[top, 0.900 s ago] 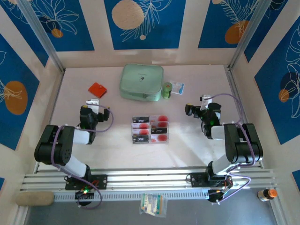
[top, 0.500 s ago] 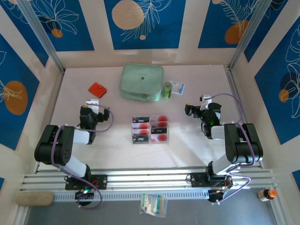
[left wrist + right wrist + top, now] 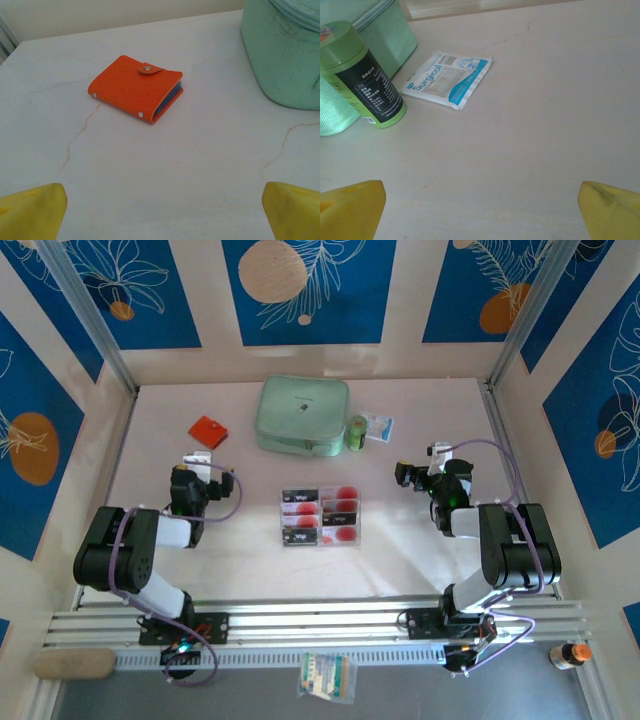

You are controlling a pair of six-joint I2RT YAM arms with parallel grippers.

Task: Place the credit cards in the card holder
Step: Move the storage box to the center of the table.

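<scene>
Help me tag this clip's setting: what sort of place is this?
Probably a robot test booth, not a home: black left arm and black right arm bolted to an aluminium rail, pale marble-look tabletop walled by blue leaf-patterned panels.

The left arm (image 3: 125, 555) and right arm (image 3: 512, 545) have bulky black joint housings joined by pale silver-white links. Lilac cables (image 3: 480, 442) loop off each wrist. The left gripper (image 3: 162, 207) and right gripper (image 3: 480, 207) carry rounded, bright yellow fingertips (image 3: 32, 210).
</scene>
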